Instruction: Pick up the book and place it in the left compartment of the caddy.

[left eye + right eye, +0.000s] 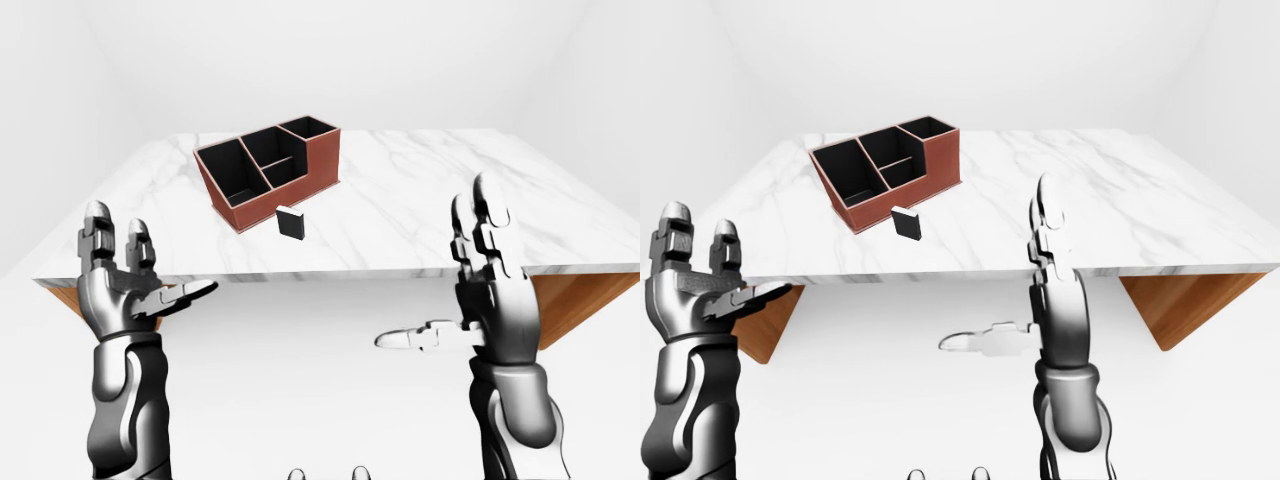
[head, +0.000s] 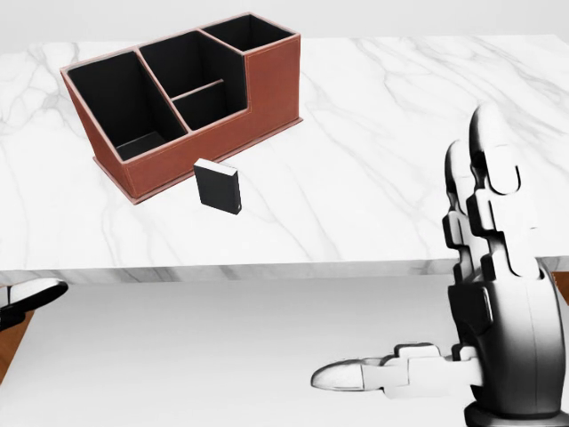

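A small black book (image 2: 219, 186) stands upright on the white marble table (image 2: 400, 133), just below the caddy in the head view. The brown caddy (image 2: 267, 80) has black compartments, and its large left compartment (image 2: 116, 102) holds nothing I can see. My left hand (image 1: 150, 258) is open, raised at the table's near left corner, well to the left of the book. My right hand (image 1: 442, 268) is open with its fingers (image 2: 491, 147) pointing up and the thumb held out sideways. It stands at the table's near edge, to the right of the book. Neither hand touches anything.
The table's near edge (image 1: 330, 272) runs between my hands and the book. Its wooden base (image 1: 570, 300) shows under the right end. White floor and walls surround the table.
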